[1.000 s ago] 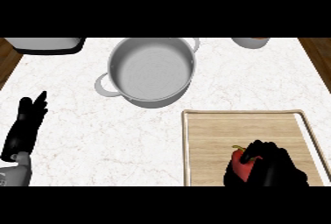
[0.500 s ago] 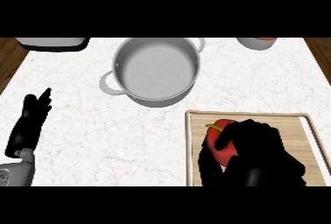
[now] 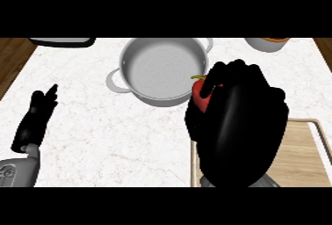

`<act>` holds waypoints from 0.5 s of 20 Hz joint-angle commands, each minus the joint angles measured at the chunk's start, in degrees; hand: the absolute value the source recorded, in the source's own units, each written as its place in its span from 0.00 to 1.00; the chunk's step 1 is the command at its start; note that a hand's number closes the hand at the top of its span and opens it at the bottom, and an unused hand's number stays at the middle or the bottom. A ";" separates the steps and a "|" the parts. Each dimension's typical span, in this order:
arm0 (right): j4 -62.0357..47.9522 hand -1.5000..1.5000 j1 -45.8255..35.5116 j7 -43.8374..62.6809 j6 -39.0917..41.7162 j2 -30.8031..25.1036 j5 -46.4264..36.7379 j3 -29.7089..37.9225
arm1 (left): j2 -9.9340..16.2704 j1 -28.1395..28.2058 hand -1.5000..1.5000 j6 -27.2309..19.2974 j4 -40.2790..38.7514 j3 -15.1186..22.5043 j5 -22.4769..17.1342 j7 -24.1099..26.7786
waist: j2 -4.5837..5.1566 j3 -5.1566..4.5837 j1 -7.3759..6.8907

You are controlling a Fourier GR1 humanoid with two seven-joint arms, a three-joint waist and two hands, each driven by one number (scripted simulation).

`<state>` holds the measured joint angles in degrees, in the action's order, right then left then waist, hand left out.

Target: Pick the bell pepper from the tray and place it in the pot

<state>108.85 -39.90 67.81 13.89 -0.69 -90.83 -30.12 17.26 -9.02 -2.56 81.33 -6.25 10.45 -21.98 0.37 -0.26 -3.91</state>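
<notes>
A: What fills the frame first?

B: The surface, a pale marble-patterned top with faint veins, running edge to edge, with dark wood showing at the upper corners. It carries everything, flat and matte.

A: And on it?

B: The pot, upper centre: round, grey metal, smooth inside, with loop handles either side. Its mouth faces straight up, so it is ready to take something from above. At lower right is the tray, light wood with a raised rim, mostly hidden by the arm.

A: That big black shape?

B: The right robot hand, centre right, glossy black, fingers curled over the bell pepper. The pepper is red and shiny with a green stem poking up; only its left flank shows. It is held at the pot's right rim, off the tray, probably because it needs carrying over the opening before release.

A: The other one?

B: The left robot hand rests at the left of the frame, fingers straight and holding nothing, well apart from the pot.
</notes>
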 commanded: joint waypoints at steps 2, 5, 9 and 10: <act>-9.85 1.00 -10.81 12.47 2.12 0.65 8.76 7.70 | -0.40 -0.72 0.50 0.29 -2.16 0.13 -0.03 1.58 | 0.34 -0.01 -0.54; -17.75 1.00 -15.89 12.65 0.78 0.65 12.76 11.04 | -1.39 -2.55 0.50 -0.53 -1.63 1.17 0.79 -0.22 | 0.52 0.00 -1.51; -28.27 1.00 -19.80 12.74 -3.67 0.66 18.21 14.49 | -1.14 -2.54 0.50 -0.10 0.22 1.01 0.33 -1.97 | 0.45 0.11 -2.29; -30.91 1.00 -21.49 11.25 -5.52 0.66 19.81 16.79 | -0.84 -2.13 0.50 -0.01 -1.54 0.75 0.52 0.66 | 0.81 0.06 -2.18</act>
<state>86.62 -55.60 68.25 10.71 -0.59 -76.36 -16.79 16.48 -10.94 -2.50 80.51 -5.38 10.90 -22.16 0.95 -0.20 -5.65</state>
